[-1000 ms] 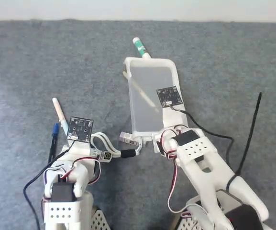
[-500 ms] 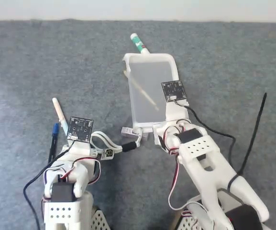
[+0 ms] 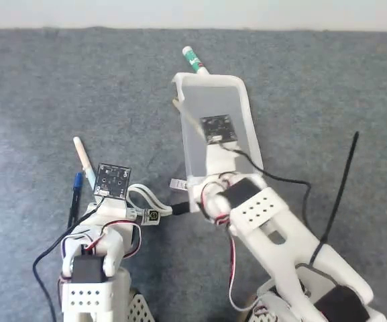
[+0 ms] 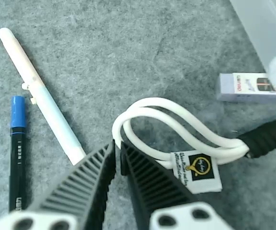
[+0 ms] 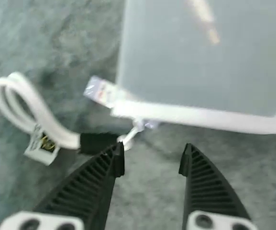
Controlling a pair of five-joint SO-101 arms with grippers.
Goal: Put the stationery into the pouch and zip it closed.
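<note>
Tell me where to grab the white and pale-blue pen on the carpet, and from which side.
Grip the pen mid-barrel from straight above, jaws across its width. It lies flat on the carpet; the blue-capped pen crowds its pale-blue end, so favour the white half.

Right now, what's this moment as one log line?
left gripper: shut on nothing | right gripper: open near pouch rim | white pen, blue-capped pen: outside pouch

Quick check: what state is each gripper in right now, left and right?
Left gripper: shut on nothing.
Right gripper: open, holding nothing, jaws at the pouch end.
</note>
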